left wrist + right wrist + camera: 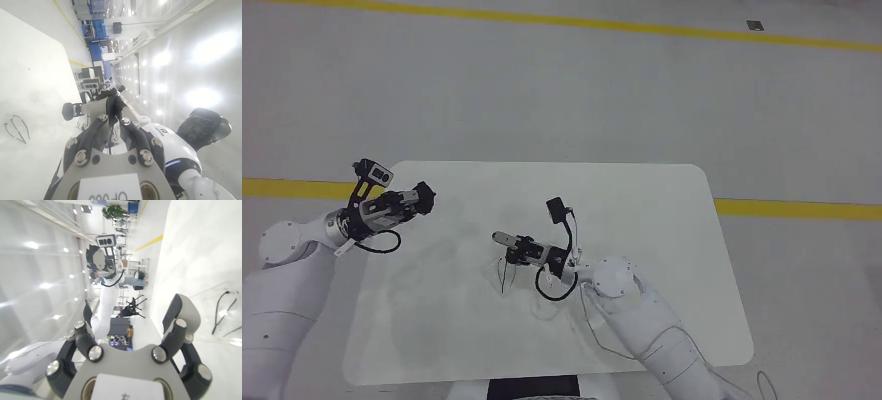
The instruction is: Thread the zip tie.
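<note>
Find the zip tie among a few loose black ties lying flat on the table, just 7 o'clock of centre. Probably light, springy and slick. Pinch near the head, leaving the tail free. Just at its 12 o'clock, right gripper, spread wide and empty. Farther off at 10 o'clock, left gripper, closed.

Thin black zip ties lie on the table.

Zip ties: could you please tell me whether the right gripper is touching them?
Apart. The right wrist view shows bare table between the right gripper and the zip ties.
</note>
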{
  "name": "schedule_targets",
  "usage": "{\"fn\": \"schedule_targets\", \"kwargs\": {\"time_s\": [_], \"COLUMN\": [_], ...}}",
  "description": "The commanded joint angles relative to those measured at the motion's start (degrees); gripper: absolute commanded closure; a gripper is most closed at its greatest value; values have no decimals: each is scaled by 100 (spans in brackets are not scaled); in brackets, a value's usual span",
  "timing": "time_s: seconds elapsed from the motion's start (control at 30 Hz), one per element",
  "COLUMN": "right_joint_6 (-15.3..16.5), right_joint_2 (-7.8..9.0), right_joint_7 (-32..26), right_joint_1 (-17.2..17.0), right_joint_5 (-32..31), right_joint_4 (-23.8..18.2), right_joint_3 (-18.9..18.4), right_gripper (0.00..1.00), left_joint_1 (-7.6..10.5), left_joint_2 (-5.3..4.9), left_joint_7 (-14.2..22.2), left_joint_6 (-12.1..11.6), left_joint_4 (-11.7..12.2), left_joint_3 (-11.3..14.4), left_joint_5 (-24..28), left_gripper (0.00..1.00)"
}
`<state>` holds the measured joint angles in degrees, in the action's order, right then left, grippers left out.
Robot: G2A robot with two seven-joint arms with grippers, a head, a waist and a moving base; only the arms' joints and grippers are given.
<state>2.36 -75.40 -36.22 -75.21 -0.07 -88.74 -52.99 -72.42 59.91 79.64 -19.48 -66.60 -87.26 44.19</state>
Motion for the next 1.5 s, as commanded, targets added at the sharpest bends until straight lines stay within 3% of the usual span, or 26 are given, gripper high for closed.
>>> {"fn": "schedule_targets", "kwargs": {"time_s": [0.0,0.13,0.47,0.53,0.57,0.67,0.87,1.07,1.33,1.47], "right_joint_6": [-660,-1656,-1726,-1886,-2176,-2184,-2184,-2184,-2164,-2184], "right_joint_2": [22,35,34,14,-10,-121,-660,-1209,-1209,-1209], "right_joint_7": [-93,-493,-570,-715,-824,-1097,-1628,-2086,-2059,-2212], "right_joint_1": [45,195,230,361,513,831,1367,1344,1334,1309], "right_joint_5": [-682,-1709,-1975,-2187,-2464,-2962,-3581,-4541,-4549,-4885], "right_joint_4": [-363,-771,-854,-917,-912,-596,291,709,701,461], "right_joint_3": [137,570,718,872,1018,1252,1461,1212,1219,1391], "right_gripper": [0,0,0,0,0,0,0,0,0,0], "left_joint_1": [0,0,0,0,0,0,0,0,0,0], "left_joint_2": [0,0,0,0,0,0,0,0,0,0], "left_joint_7": [0,0,0,0,0,0,0,0,0,0], "left_joint_6": [0,0,0,0,0,0,0,0,0,0], "left_joint_4": [0,0,0,0,0,0,0,0,0,0], "left_joint_3": [0,0,0,0,0,0,0,0,0,0], "left_joint_5": [0,0,0,0,0,0,0,0,0,0], "left_gripper": [100,100,100,100,100,100,100,100,100,100]}}
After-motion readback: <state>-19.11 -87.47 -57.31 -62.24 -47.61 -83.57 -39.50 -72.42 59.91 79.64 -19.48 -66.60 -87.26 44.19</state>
